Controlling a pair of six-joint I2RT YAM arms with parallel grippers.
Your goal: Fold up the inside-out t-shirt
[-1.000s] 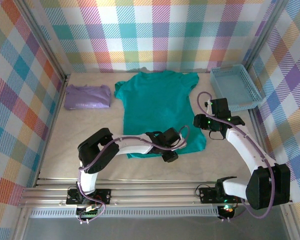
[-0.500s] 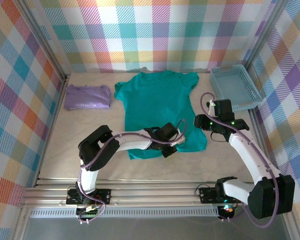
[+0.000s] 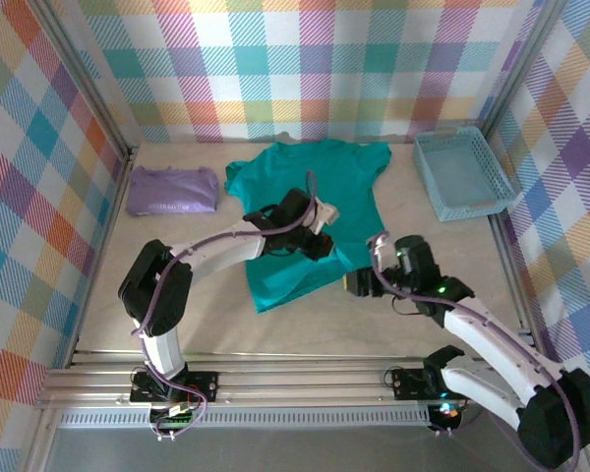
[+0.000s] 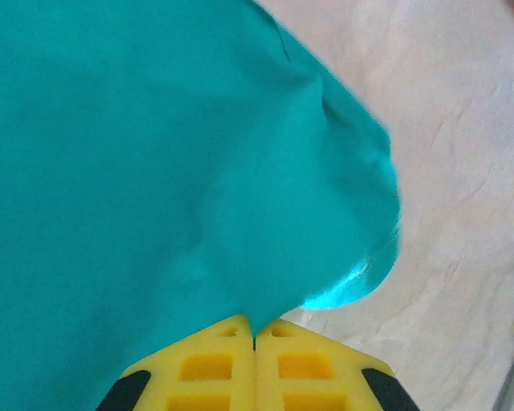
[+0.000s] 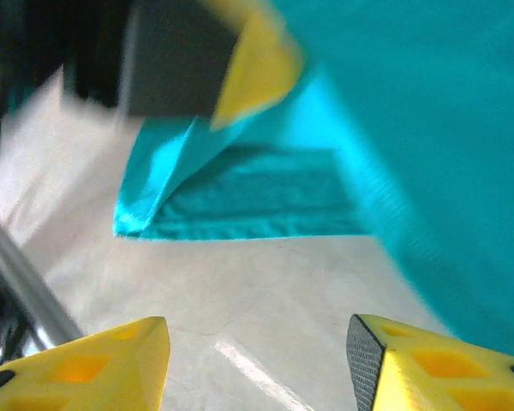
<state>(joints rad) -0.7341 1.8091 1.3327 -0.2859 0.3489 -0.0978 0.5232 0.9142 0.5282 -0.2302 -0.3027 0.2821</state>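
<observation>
Left wrist: left end effector (image 4: 254, 332) has clamped the shirt (image 4: 137, 171) hem, starting the fold; right end effector (image 5: 255, 353) open, apparently empty.

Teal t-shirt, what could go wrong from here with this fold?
The left tool pinches only a thin edge of the t-shirt, so the fabric may slip free. The right tool is open over bare table, gripping nothing, so with one side lifted the fold may go crooked or bunch.
</observation>
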